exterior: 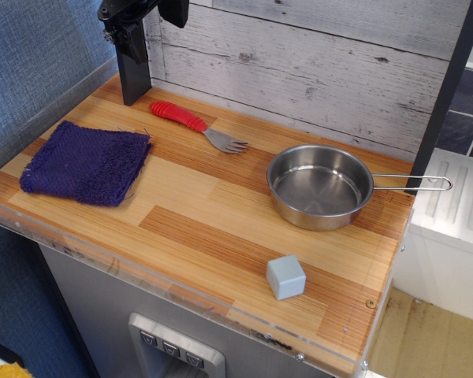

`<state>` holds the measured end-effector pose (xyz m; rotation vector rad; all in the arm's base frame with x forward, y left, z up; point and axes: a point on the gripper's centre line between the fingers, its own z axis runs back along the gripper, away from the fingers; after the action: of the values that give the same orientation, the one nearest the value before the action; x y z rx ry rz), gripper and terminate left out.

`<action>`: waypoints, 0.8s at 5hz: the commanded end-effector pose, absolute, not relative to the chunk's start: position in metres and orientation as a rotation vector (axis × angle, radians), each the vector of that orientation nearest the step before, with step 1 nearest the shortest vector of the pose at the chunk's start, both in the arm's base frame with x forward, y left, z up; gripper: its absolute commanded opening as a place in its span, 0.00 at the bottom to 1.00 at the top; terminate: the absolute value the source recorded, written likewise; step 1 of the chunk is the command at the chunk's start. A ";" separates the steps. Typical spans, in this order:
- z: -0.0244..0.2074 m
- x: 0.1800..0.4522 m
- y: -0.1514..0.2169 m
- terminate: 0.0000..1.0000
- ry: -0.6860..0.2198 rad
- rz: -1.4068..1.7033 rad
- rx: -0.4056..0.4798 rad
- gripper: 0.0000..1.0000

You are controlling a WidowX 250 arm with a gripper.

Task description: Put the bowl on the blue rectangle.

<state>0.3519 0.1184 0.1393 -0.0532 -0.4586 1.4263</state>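
Bowl [319, 187] and gripper [131, 43] sit far apart at this moment, so the task reads as not yet begun. Only the lower part of the gripper shows, a dark block hanging at the top left corner above the back of the wooden counter [197, 228], and its two fingers are spread apart, with a gap between them. It grips nothing that can be seen.

Just in front of the gripper lies the fork [191, 124], red handle toward the arm and tines pointing right, flat on the wood. It has no part in the task and lies off the straight line between pan and cloth.

To the front left of the gripper the blue rectangle [87, 163] lies spread flat near the left edge, bare on top, which leaves it ready to receive the pan.

The bowl stands upright on the right side, empty, well apart from the cloth, its thin wire handle [414, 183] reaching out past the right edge. That rim or handle looks like the likely place to grasp.

Nearest the front edge, a small grey-blue cube [285, 276] rests alone, clear of the likely path.
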 end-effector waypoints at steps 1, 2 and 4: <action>0.139 0.352 0.118 0.00 -0.459 1.426 -0.053 1.00; 0.142 0.351 0.094 0.00 -0.487 1.316 -0.068 1.00; 0.132 0.344 0.050 0.00 -0.482 1.004 -0.219 1.00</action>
<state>0.3444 0.0462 0.1074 -0.2012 -0.4079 0.9979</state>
